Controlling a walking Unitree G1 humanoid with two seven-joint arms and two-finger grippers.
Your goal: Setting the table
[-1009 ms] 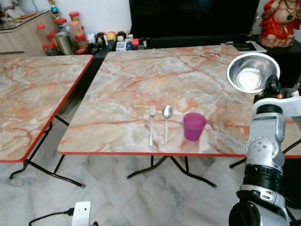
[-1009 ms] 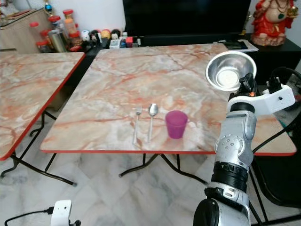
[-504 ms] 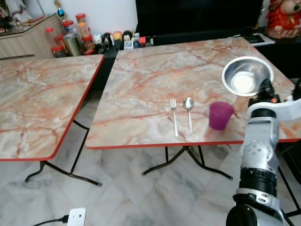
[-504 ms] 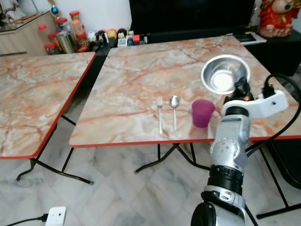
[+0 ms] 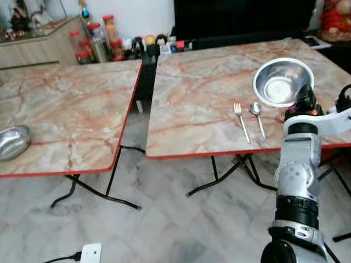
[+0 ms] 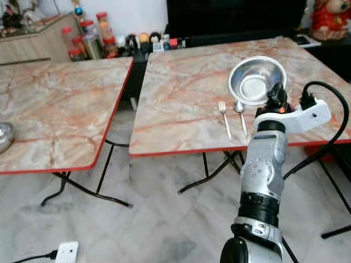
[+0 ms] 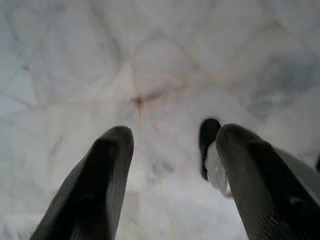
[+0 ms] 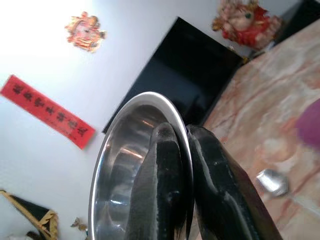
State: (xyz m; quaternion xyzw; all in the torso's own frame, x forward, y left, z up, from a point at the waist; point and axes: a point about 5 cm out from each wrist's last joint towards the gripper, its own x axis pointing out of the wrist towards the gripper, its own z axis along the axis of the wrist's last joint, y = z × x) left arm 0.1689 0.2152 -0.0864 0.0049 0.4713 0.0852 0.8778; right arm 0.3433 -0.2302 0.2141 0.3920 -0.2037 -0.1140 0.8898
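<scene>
above the table [image 5: 192, 109], right gripper [image 8: 186, 150] pinches steel bowl [image 5: 282, 82].

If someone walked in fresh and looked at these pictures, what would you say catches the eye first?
Most striking is the shiny steel bowl, held up in the air by the right gripper, whose fingers pinch its rim above the right-hand marble table. Next come the fork and spoon lying side by side near that table's front edge. A second steel bowl sits at the far left on the other table.
</scene>
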